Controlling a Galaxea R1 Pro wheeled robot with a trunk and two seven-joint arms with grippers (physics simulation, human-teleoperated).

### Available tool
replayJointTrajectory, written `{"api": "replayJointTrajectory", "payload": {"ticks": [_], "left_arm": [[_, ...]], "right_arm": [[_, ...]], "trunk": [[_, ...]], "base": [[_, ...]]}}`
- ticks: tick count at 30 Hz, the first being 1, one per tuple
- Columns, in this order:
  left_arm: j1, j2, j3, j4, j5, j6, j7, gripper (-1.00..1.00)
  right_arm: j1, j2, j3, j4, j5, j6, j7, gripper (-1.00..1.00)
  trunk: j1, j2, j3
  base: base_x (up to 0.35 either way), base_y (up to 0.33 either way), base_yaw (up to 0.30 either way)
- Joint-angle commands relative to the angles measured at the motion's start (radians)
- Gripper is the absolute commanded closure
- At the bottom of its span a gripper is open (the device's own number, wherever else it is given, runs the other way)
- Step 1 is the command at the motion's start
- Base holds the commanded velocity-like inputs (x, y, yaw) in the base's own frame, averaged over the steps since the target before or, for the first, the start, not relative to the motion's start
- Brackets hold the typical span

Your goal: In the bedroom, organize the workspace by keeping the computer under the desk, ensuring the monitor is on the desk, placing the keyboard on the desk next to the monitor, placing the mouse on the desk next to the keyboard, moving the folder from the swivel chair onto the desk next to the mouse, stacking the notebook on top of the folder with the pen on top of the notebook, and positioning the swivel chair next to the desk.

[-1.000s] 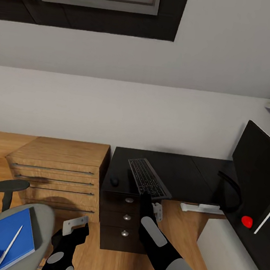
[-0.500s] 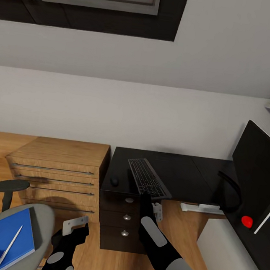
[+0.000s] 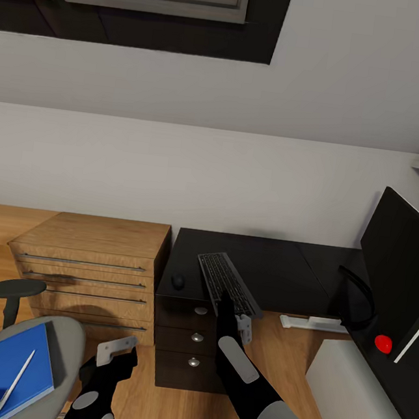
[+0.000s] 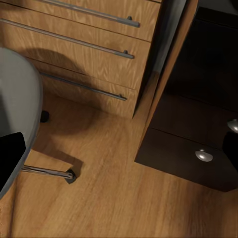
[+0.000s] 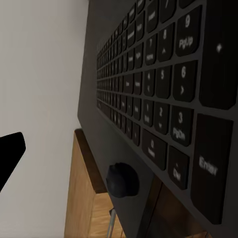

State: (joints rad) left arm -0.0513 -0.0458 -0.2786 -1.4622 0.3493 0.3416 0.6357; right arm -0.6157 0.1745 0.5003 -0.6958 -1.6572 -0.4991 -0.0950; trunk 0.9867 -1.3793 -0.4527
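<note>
Keyboard (image 3: 228, 284) on desk

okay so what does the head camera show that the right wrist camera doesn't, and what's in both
The head view alone takes in the swivel chair carrying the blue folder with the pen on it, the monitor, the oak chest of drawers and both arms. The right wrist view alone gives a close look at the key legends, such as Enter. Both share the keyboard, the mouse and the black desk top.
</note>
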Motion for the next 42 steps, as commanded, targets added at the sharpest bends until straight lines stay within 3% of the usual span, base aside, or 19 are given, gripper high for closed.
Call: {"api": "replayJointTrajectory", "payload": {"ticks": [1, 23, 42], "left_arm": [[-0.001, 0.001, -0.001, -0.001, 0.006, 0.003, 0.007, -1.00], [-0.001, 0.001, 0.003, 0.024, 0.006, 0.004, 0.006, -1.00], [-0.001, 0.002, 0.004, 0.025, 0.004, 0.004, 0.006, -1.00]], "right_arm": [[-0.001, 0.000, 0.003, -0.001, -0.001, -0.006, -0.005, -1.00], [-0.001, 0.000, 0.007, 0.002, 0.001, -0.006, -0.005, -1.00], [-0.001, 0.000, 0.005, 0.005, 0.004, -0.007, -0.003, -1.00]], "trunk": [[0.000, -0.001, -0.001], [0.000, -0.001, -0.001], [0.000, -0.001, -0.001]], "base": [[-0.006, 0.000, 0.000], [-0.261, -0.003, 0.000], [-0.261, -0.090, 0.000]]}}
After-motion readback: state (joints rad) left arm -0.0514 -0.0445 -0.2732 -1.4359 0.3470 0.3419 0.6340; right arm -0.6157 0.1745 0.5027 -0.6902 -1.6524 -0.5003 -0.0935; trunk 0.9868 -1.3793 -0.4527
